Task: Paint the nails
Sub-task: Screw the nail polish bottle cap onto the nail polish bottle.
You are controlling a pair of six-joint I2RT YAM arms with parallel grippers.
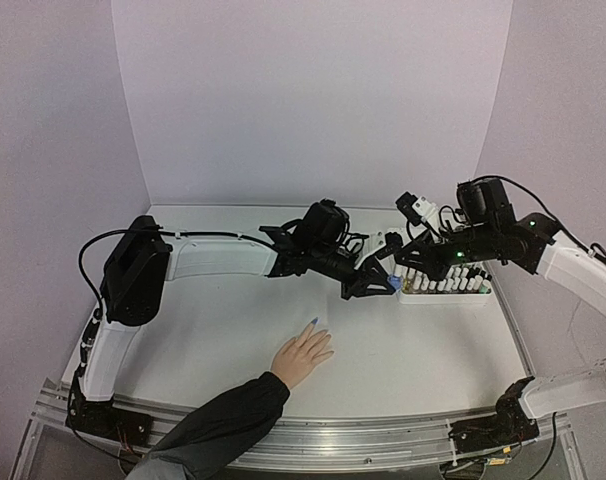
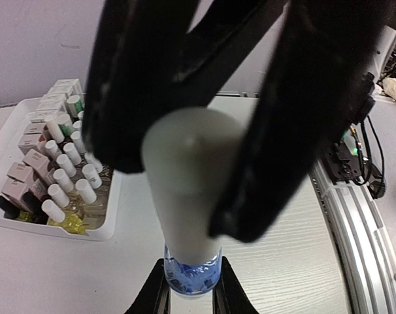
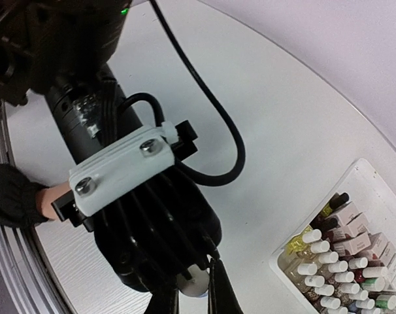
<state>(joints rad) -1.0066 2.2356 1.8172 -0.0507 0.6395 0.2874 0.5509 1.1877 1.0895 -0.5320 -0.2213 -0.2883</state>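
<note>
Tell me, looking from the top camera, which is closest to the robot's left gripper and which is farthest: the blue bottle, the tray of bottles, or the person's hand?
Starting from the left gripper:
1. The blue bottle, right at its tip.
2. The tray, just past the bottle on the right.
3. The person's hand, farthest, down toward the robot's bases.

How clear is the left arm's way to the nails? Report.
Probably not yet: the left gripper is shut on the blue bottle, with its white cap in the right gripper. Nothing else stands between it and the nails.
</note>
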